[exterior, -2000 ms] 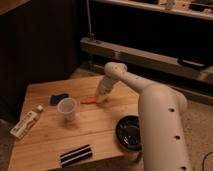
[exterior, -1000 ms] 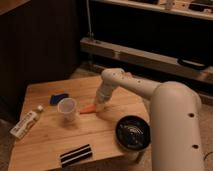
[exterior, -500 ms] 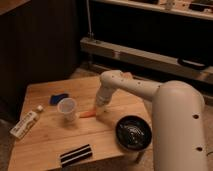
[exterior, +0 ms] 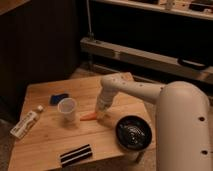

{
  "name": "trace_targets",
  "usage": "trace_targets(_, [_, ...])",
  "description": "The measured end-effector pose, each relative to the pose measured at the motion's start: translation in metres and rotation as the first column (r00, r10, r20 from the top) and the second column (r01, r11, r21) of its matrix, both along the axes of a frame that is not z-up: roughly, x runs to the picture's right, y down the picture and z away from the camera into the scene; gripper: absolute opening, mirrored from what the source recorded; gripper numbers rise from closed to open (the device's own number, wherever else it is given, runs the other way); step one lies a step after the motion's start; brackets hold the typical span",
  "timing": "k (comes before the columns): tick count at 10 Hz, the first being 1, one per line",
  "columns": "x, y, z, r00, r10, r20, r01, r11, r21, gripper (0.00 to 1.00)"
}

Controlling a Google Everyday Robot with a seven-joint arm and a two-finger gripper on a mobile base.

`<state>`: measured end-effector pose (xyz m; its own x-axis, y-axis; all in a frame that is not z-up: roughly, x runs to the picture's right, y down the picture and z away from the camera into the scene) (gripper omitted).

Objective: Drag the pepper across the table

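Left of frame centre, a clear cup (exterior: 67, 109) stands upright; the dark bowl (exterior: 134, 132) sits lower right. At centre, the gripper (exterior: 101, 113) touches the orange pepper (exterior: 88, 117).

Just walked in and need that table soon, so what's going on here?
A white robot arm reaches over the light wooden table, its gripper lowered onto one end of a small orange pepper lying near the table's middle. The job is dragging that pepper across the tabletop. Around it sit a clear plastic cup, a black round bowl, a blue crumpled cloth, a white tube and a black striped rectangular pad.
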<state>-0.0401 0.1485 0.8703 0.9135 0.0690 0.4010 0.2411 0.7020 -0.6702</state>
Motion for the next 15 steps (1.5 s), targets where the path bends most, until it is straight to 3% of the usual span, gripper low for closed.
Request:
trace_targets(8, [0.01, 0.036, -0.023, 0.999, 0.019, -0.044, -0.021, 0.9986, -0.049, 0.26])
trace_targets(12, [0.013, 0.037, -0.025, 0.999, 0.009, -0.046, -0.011, 0.9987, -0.051, 0.26])
trace_targets(15, [0.024, 0.069, -0.056, 0.996, 0.012, -0.086, -0.019, 0.9967, -0.079, 0.26])
